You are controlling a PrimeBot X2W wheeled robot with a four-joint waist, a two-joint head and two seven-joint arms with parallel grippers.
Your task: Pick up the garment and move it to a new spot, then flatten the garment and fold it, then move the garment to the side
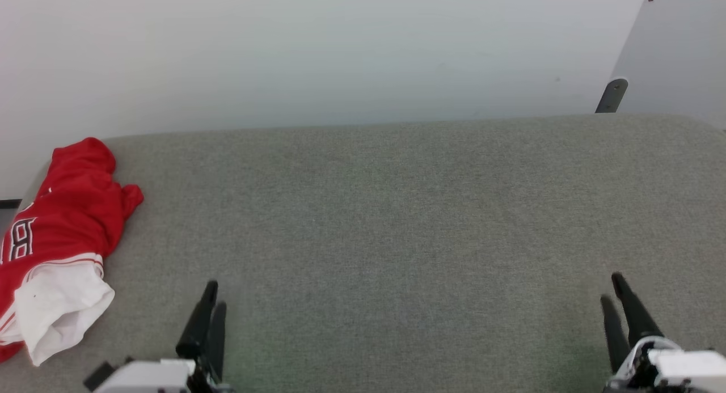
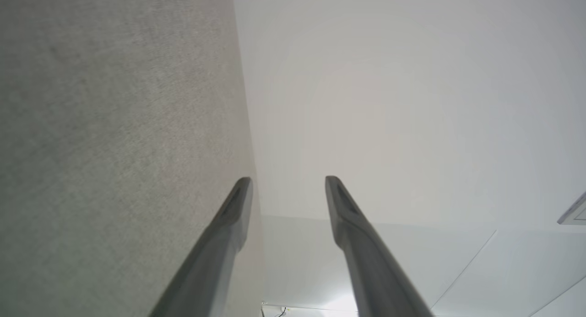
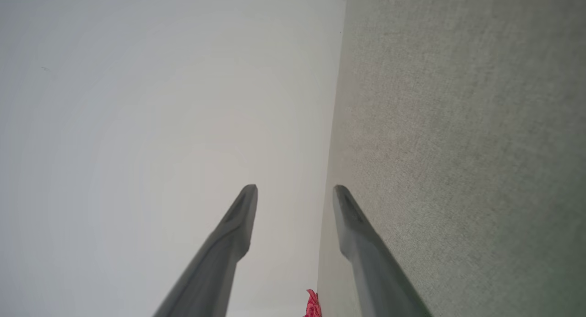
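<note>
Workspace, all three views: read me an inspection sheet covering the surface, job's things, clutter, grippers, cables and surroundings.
Surface: grey fabric surface, flat, mostly bare.
Job's things: garment, red with a white sleeve and black lettering, crumpled at the surface's far left edge, partly cut off by the head view; not flattened or folded.
Clutter: nothing seen.
Grippers: left gripper and right gripper both open and empty, low over the near edge, apart from the garment.
Cables: nothing seen on the surface.
Surroundings: pale wall behind; a grey bracket at the upper right.
</note>
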